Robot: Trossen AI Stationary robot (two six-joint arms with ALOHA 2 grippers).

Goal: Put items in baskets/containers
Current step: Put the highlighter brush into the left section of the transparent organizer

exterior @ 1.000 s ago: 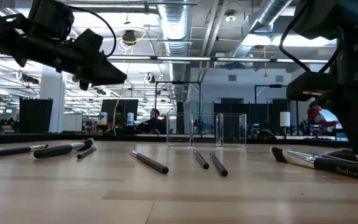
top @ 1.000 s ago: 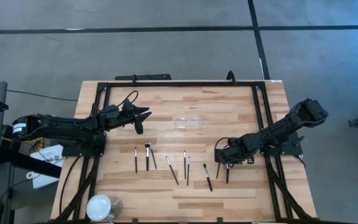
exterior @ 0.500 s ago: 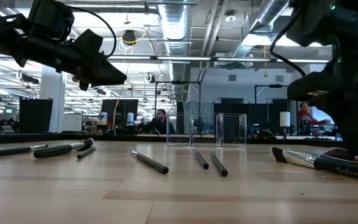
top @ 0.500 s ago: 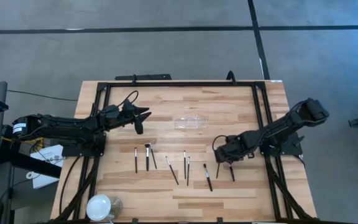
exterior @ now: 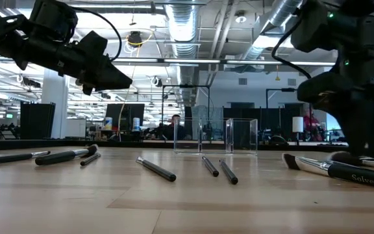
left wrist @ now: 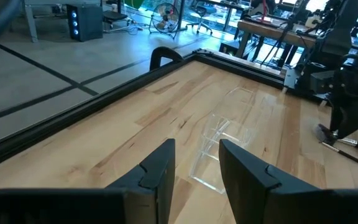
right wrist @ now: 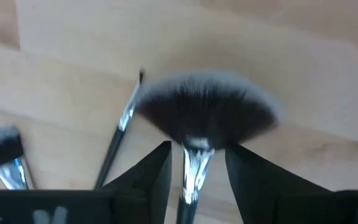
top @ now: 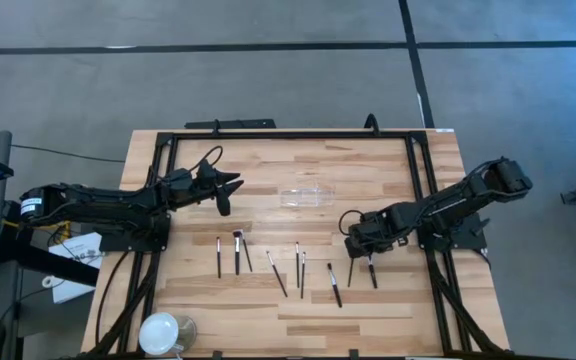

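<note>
Your right gripper (right wrist: 194, 171) is straddling the fan brush (right wrist: 207, 112) at lower right, fingers spread; closing off-centre risks flicking it. Left gripper (left wrist: 194, 165) is hovering parted, upper left

I count nine slim dark brushes loose on the wood in the lower middle of the high view, all roughly upright in the frame. Left group: one thin brush (top: 218, 257), a wider-headed brush (top: 237, 252) and a tilted one (top: 246, 252) just beside it. Middle: a slanted long brush (top: 277, 274), then two close parallel brushes (top: 297, 259) (top: 303, 274). Right: a short dark brush (top: 335, 284), a thin liner brush (right wrist: 122, 127) and the fan brush (right wrist: 205, 115), its fan head wide and dark with pale tips above a silver ferrule. The clear tray (top: 306, 196) lies at frame centre, above the brushes and well apart; I see nothing in it.
</note>
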